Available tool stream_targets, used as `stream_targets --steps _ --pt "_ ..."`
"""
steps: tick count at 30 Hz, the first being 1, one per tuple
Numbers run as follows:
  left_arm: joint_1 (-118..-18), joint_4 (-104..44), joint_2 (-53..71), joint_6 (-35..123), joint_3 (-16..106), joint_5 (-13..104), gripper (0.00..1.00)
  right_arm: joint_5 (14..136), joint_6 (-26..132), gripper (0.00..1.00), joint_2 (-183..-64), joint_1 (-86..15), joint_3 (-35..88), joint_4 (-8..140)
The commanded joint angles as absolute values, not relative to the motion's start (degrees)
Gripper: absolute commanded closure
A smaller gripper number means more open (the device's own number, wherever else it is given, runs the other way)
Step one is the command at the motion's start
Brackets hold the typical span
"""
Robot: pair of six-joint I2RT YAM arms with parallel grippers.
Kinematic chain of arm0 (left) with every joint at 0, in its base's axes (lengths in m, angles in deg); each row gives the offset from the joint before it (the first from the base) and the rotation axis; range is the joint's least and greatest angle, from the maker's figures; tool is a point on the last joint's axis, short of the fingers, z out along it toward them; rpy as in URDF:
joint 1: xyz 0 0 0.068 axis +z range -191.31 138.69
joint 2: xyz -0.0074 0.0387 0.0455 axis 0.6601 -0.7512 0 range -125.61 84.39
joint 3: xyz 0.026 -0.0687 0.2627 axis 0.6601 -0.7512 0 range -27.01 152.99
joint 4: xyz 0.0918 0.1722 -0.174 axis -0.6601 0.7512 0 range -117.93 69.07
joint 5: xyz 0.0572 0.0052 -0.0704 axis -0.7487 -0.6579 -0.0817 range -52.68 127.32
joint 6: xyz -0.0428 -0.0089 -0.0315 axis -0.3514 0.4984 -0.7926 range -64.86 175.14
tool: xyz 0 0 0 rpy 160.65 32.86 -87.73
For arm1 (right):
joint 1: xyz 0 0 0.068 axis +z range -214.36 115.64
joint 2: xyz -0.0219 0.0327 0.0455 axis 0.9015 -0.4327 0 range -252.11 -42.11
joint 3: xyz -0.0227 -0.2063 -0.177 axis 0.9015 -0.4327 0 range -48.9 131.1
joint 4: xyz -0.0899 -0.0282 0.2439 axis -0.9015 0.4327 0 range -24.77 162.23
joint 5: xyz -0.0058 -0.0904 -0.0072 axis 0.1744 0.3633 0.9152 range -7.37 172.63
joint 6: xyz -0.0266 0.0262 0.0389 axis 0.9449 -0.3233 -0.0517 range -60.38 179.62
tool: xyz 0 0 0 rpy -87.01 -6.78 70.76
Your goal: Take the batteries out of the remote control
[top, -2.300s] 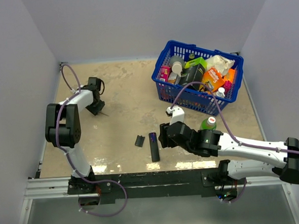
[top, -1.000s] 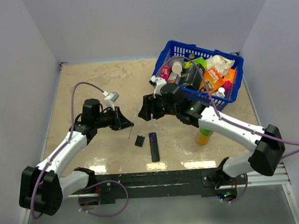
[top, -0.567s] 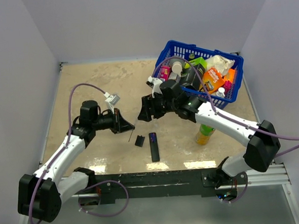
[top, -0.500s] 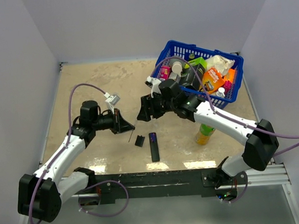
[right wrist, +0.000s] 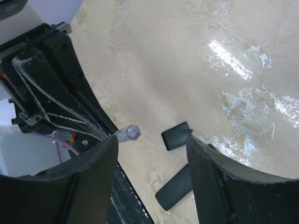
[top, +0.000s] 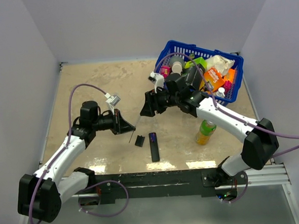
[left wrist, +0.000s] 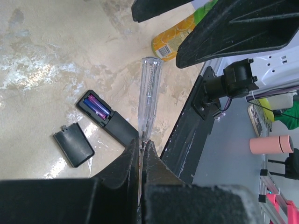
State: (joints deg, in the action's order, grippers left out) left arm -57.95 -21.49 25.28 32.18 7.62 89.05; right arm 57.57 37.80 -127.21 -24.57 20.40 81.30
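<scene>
Slim flat black remote control [top: 154,147] lay near-centre on the beige table [top: 102,84], small purplish batteries [left wrist: 96,105] in its open recess; left tool [top: 126,124] was shut on a thin screwdriver with a clear plastic handle [left wrist: 147,93], right tool [top: 149,106] open, hovering farther back, so the screwdriver tip was likely best levered gently under one battery's end.

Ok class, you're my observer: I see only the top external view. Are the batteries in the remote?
Observer: Yes. The left wrist view shows two purple batteries side by side in the open recess of the remote.
Operator: What's the left gripper pinching?
Observer: A screwdriver with a clear handle and a thin metal shaft; the gripper is shut on it.
Operator: And the right gripper?
Observer: Open and empty; its wrist view looks down on the loose cover.
</scene>
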Motion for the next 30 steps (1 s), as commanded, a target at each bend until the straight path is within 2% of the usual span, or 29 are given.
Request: stream_targets --steps 1,7,19,26,30 --pt "-58.36 -25.64 25.85 31.41 6.3 92.42 1.0 50.56 42.65 0.39 -125.25 -24.89 20.45 78.15" --pt "-58.71 -27.05 26.03 30.44 5.77 94.62 1.0 40.81 46.35 0.37 -126.74 -26.13 20.09 77.35" --pt "-58.8 -30.04 26.12 29.39 5.24 96.03 1.0 37.01 49.34 0.4 -129.21 -27.62 17.81 75.69" --pt "-58.8 -30.66 26.21 29.12 4.98 96.3 1.0 34.11 47.93 0.46 -129.47 -27.71 15.44 71.03" --pt "-58.8 -30.83 26.21 29.03 4.98 96.47 1.0 31.04 47.49 0.45 -129.12 -27.88 14.82 68.75"
